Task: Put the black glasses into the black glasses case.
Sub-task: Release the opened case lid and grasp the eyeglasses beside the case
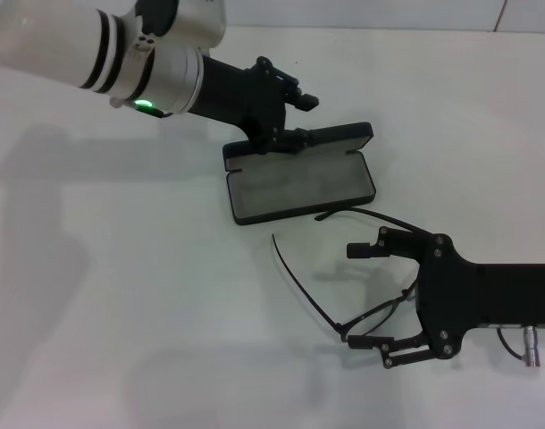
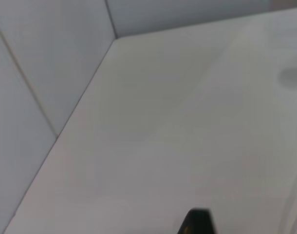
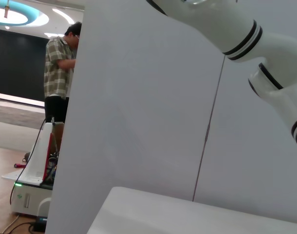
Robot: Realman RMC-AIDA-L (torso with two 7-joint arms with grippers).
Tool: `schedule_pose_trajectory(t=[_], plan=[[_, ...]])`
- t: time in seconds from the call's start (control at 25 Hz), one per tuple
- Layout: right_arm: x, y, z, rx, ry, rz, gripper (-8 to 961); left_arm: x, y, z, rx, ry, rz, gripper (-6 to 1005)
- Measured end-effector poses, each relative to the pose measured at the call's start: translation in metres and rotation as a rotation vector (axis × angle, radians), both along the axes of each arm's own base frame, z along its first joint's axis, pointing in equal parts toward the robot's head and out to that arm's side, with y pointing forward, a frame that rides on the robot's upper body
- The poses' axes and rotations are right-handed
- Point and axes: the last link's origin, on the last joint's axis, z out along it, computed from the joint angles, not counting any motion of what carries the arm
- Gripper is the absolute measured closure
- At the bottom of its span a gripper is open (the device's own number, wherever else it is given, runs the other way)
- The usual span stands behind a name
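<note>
We see the black glasses case (image 1: 301,179) lying open on the white table (image 1: 121,313), grey lining up, long axis running left-right w/ a slight tilt, and our left gripper (image 1: 281,112) sits spread over its raised lid at the far-left corner. The black glasses (image 1: 362,304) lie just in front of the case, temples unfolded twd it, our right gripper (image 1: 380,295) spread wide around the frame. No lettering readable; the white partition wall (image 3: 139,97) stands nearby, w/ a person and equipment beyond it.
</note>
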Motion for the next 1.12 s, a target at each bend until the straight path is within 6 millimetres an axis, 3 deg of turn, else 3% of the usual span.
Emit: schedule_pose_trajectory(t=[0.24,0.4,0.52,0.68,0.84,1.0,1.12], plan=[[-0.003,0.006,0.003,0.029,0.028,-0.021,110,0.004,-0.012,0.009,0.007,-0.232,0.005,507],[-0.013,0.026,0.024,0.088,0.093,-0.078,114,-0.017,-0.030,0.020,0.099,-0.491,0.058,429],[-0.024,0.040,0.044,0.071,0.022,-0.038,116,-0.037,-0.051,0.024,0.157,-0.650,0.102,395],[-0.049,0.058,0.071,0.022,-0.290,0.090,119,-0.070,-0.075,0.040,0.269,-0.803,0.190,386],[-0.078,0.066,0.082,-0.030,-0.694,0.163,123,-0.091,-0.091,0.048,0.307,-0.857,0.269,388],[-0.103,0.065,0.065,-0.030,-0.979,0.200,126,-0.103,-0.098,0.051,0.335,-0.878,0.323,388],[-0.106,0.063,0.043,-0.008,-1.142,0.256,129,-0.105,-0.100,0.048,0.342,-0.883,0.338,387]])
